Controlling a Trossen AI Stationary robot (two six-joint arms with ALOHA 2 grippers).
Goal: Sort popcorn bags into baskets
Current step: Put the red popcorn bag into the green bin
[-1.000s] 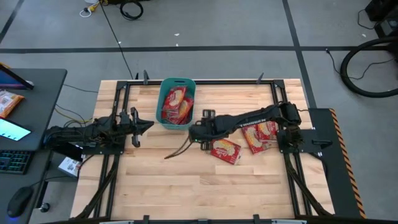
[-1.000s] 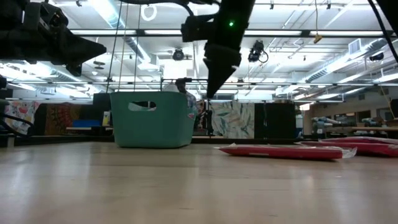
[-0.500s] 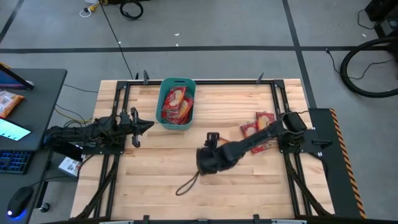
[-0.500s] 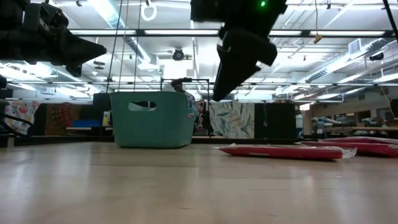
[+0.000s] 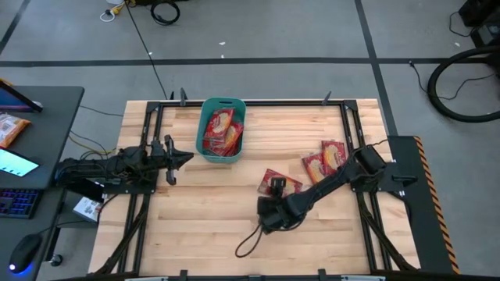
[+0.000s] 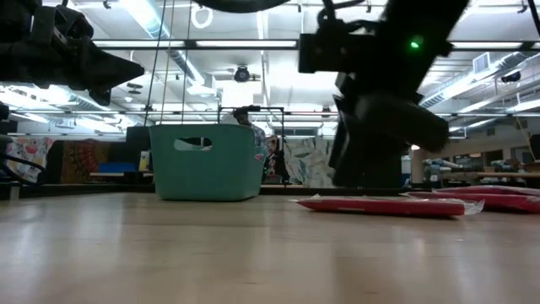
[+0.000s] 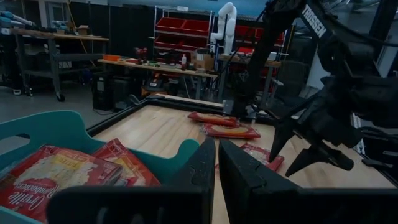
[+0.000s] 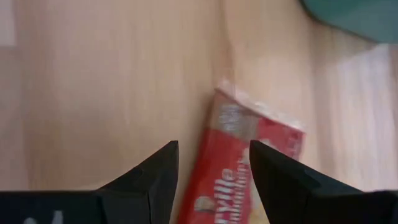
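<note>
The teal basket (image 5: 222, 129) stands near the table's far edge and holds several red popcorn bags (image 5: 222, 133). One more bag (image 5: 287, 184) lies flat at mid-table, and two overlapping bags (image 5: 325, 160) lie to its right. My right gripper (image 5: 276, 186) is open and hovers low over the mid-table bag (image 8: 249, 168), a finger on either side of its end, pointing down (image 6: 364, 165). My left gripper (image 5: 180, 157) waits shut, raised left of the basket (image 7: 37, 124).
A dark cable loop (image 5: 250, 242) hangs from the right arm over the near half of the table. A desk with a keyboard and an orange-and-white packet (image 5: 12, 129) stands off the table's left side. Black frame rails (image 5: 258, 102) edge the table.
My right gripper has swung from beside the basket's right wall toward the table's near edge and to the right, coming down low over the mid-table bag. The bags and basket have stayed where they were.
</note>
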